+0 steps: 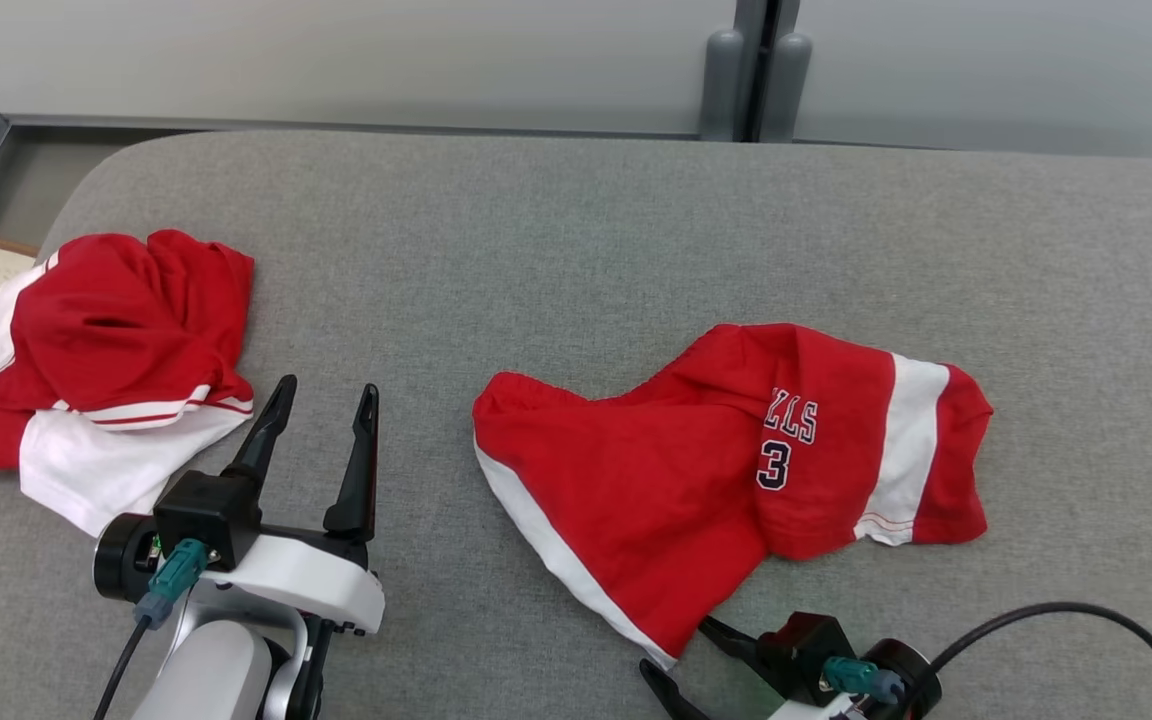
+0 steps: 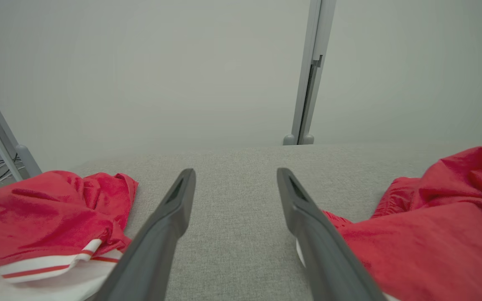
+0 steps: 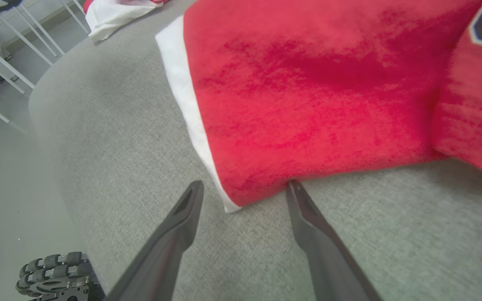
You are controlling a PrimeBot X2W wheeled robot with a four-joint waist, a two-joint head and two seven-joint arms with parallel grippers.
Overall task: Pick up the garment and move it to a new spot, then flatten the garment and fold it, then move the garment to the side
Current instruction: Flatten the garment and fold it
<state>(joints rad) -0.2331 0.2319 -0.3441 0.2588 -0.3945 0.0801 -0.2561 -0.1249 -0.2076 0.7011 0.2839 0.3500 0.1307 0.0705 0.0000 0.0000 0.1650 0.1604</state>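
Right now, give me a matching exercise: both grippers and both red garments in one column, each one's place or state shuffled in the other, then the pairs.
1. left gripper
2. right gripper
3. numbered shorts
4. crumpled garment

A. at the left edge of the table
B. open, at the numbered shorts' near corner
C. mid-table, right of centre
D. open, over bare table between the two garments

Pairs: 1-D, 2-B, 3-C, 4-A
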